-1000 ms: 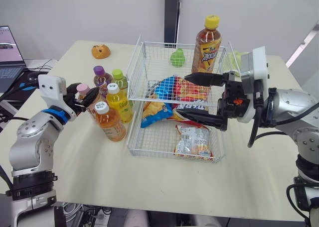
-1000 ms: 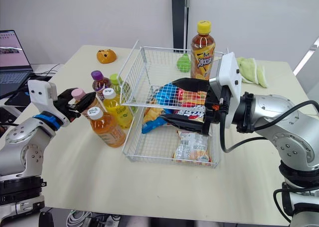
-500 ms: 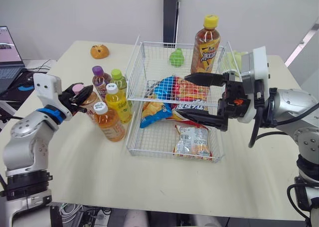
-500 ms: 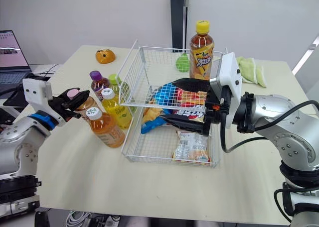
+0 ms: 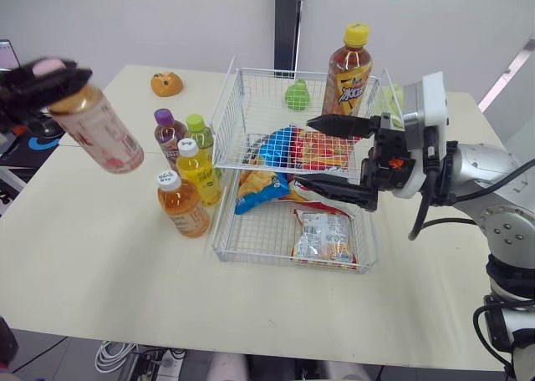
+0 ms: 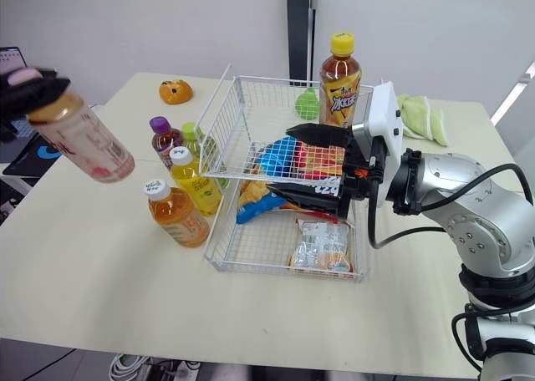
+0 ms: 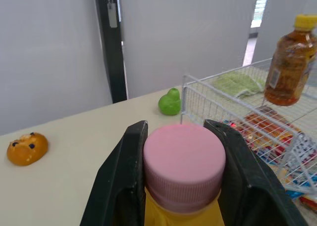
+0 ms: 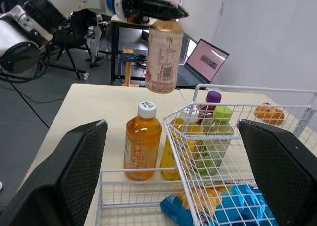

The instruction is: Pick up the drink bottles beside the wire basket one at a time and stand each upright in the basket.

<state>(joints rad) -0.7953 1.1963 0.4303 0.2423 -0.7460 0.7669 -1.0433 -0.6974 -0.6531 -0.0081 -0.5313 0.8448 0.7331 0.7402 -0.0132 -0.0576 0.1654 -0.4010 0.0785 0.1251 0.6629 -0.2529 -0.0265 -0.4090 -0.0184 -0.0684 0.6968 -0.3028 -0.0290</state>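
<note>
One bottle (image 5: 99, 132) held high above desk (image 5: 125, 256) at left, tilted. Pink cap (image 7: 184, 156) clamped by left gripper (image 7: 182, 137), so body hangs free for upright lowering. Four other bottles (image 5: 185, 204) stand just beside basket (image 5: 226, 105). Right gripper (image 5: 305, 151) wide open, empty, above snack bags (image 5: 322, 235) in basket — likely standby.

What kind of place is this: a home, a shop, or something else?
Most likely a robotics lab or office: a laptop on a side desk, cables on the floor, and a plain table laid out with a wire basket and bottles.
</note>
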